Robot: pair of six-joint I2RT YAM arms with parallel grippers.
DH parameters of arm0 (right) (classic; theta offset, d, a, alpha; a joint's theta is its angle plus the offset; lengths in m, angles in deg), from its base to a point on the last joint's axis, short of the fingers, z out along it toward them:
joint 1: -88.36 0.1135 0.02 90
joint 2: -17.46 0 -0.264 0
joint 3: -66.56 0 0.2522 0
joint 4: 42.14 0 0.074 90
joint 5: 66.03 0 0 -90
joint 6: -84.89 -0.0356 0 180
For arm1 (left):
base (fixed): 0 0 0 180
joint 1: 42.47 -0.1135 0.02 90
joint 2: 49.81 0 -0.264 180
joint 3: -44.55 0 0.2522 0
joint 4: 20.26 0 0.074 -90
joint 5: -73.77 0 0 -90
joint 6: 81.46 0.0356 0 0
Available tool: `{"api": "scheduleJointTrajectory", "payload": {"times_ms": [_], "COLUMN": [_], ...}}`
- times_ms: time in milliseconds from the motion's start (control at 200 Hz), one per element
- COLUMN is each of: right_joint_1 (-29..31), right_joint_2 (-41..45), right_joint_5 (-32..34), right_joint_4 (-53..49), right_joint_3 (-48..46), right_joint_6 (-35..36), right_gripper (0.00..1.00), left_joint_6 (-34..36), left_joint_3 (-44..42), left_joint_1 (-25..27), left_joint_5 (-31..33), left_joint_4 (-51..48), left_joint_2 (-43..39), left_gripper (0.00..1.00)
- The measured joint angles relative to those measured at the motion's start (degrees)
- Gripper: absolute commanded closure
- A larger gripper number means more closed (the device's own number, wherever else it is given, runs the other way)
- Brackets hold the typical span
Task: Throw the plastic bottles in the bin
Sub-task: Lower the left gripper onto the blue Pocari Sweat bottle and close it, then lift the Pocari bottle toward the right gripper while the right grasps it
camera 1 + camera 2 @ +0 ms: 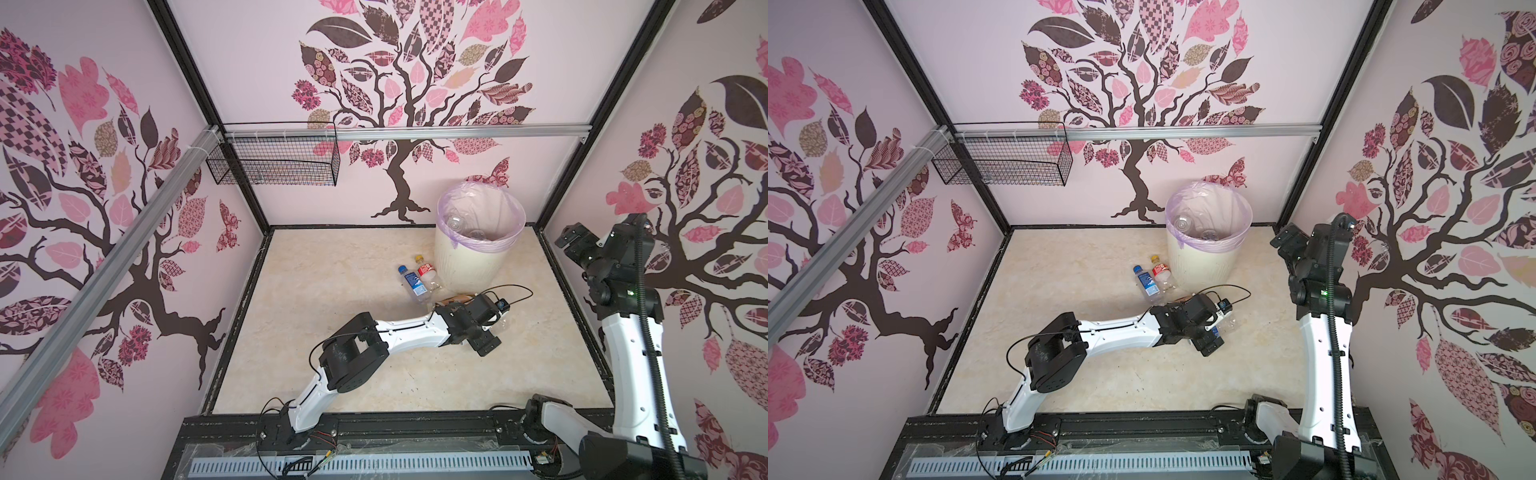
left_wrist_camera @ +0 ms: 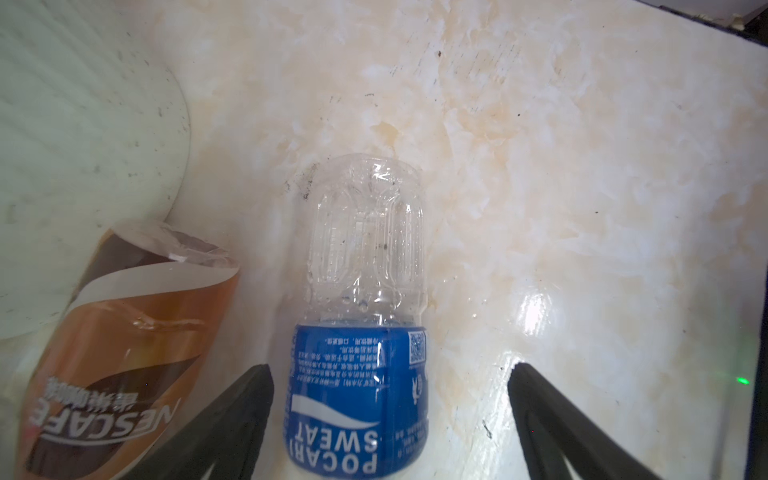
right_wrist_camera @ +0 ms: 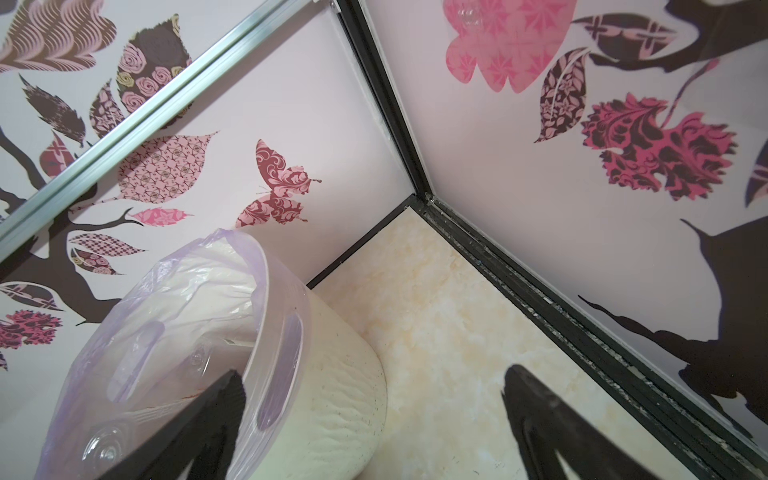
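Left gripper (image 2: pixel 388 370) is set low over the lying blue-labelled bottle (image 2: pixel 365 232), fingers spread astride it, apparently for pickup. Right gripper (image 3: pixel 372 376) is held high just right of the bin (image 3: pixel 332 395), fingers spread, empty.

A robotics lab test cell, not a lived-in room — a small box framed by black metal posts (image 1: pixel 191 70), with pale pink wall panels printed with brown-and-pink trees (image 1: pixel 400 183) and a cream marbled floor sheet (image 1: pixel 332 374). A left white-and-black robot arm (image 1: pixel 409 328) and a right white-and-black robot arm (image 1: pixel 627 353) are mounted on a black slotted base rail (image 1: pixel 415 428). A cream-white ribbed plastic bin with a lilac bag liner (image 1: pixel 469 266) stands by the back wall.
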Motion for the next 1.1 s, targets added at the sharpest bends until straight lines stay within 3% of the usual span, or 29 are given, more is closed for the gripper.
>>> {"api": "scheduleJointTrajectory", "payload": {"times_ms": [220,470,640,880,1100], "right_joint_1": [-1.5,-1.7,-1.7,-1.4,3.7], "right_joint_2": [1.5,1.5,1.5,1.5,0.7], "right_joint_5": [-3.0,-5.2,-6.2,-11.6,-14.5], "right_joint_4": [1.2,2.3,2.4,2.4,2.1], "right_joint_3": [-0.7,-2.2,-2.2,-2.2,-1.6], "right_joint_6": [-1.8,-2.8,-2.9,-3.3,-2.2], "right_gripper": [0.01,0.01,0.01,0.0,0.0], "left_joint_6": [-2.2,-3.9,-4.6,-7.3,-11.1], "left_joint_3": [3.1,4.7,4.2,-3.6,-9.4], "left_joint_1": [-0.2,-1.0,-1.5,-4.2,-9.3], "left_joint_5": [-0.5,-1.3,-2.7,-4.8,-4.7], "left_joint_4": [-0.6,-1.2,-1.1,-0.3,2.2], "left_joint_2": [5.7,7.4,6.5,-8.2,-25.4], "left_gripper": [0.17,0.42,0.44,0.45,0.44]}}
